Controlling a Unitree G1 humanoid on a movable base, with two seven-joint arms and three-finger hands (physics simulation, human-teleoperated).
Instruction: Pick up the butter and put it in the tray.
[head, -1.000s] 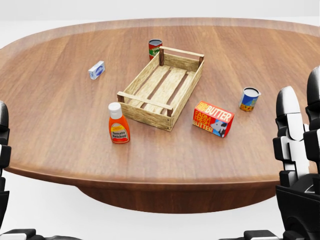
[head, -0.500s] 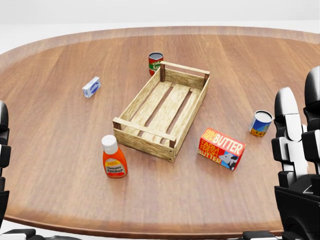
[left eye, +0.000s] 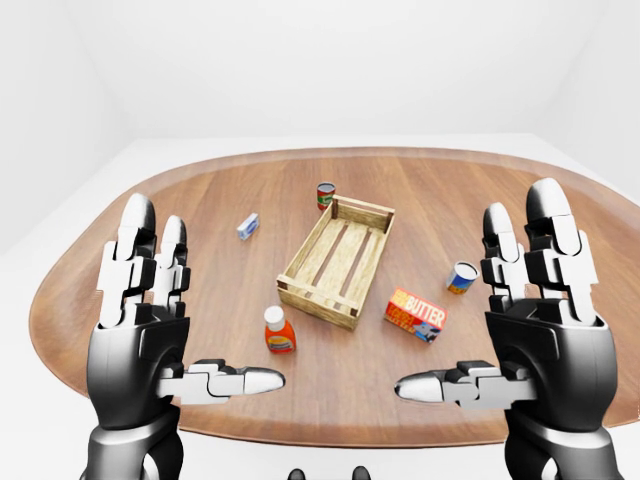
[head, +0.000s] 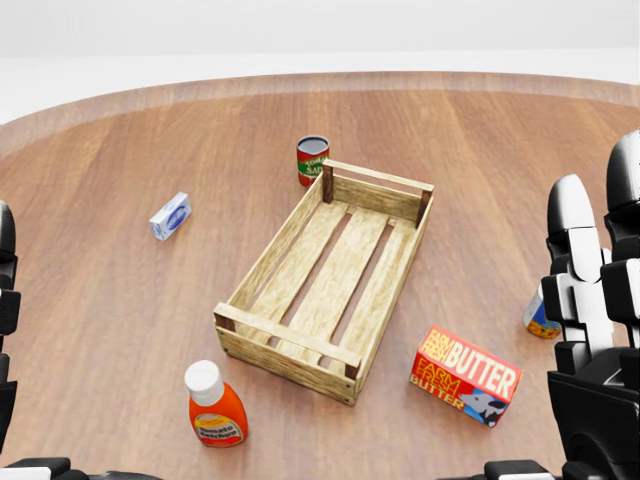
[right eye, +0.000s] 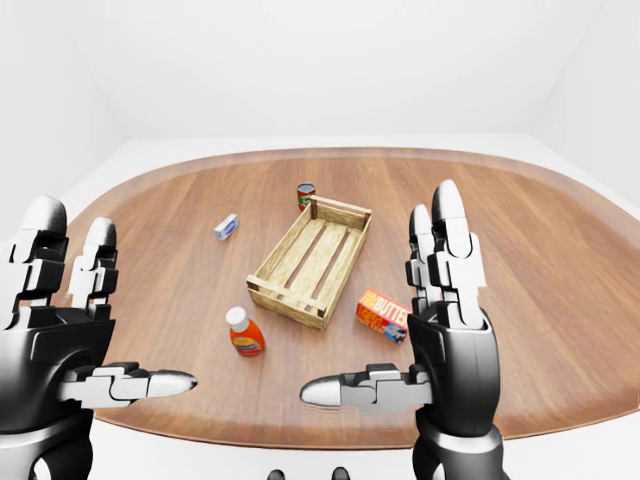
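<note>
The butter (head: 466, 375) is a red and orange box lying flat on the wooden table, just right of the tray's near-right corner in the head view. The tray (head: 284, 352) is an empty slatted wooden crate set at an angle in the middle of the table. Both hands are raised above the table's near edge, palms inward, fingers upright and thumbs pointing toward each other. My left hand (left eye: 200, 300) is open and holds nothing. My right hand (left eye: 480, 310) is also open and empty, with the butter beyond it and to its left in the left-eye view.
A ketchup bottle (head: 215, 405) stands left of the tray's near end. A red can (head: 312, 160) stands at the tray's far corner. A small blue and white box (head: 170, 216) lies to the left. A blue and yellow can (left eye: 462, 277) stands right of the butter.
The whole head view has shifted: the camera has come closer to the table, so everything on it looks larger and lower. Both hands keep their place in the view.
</note>
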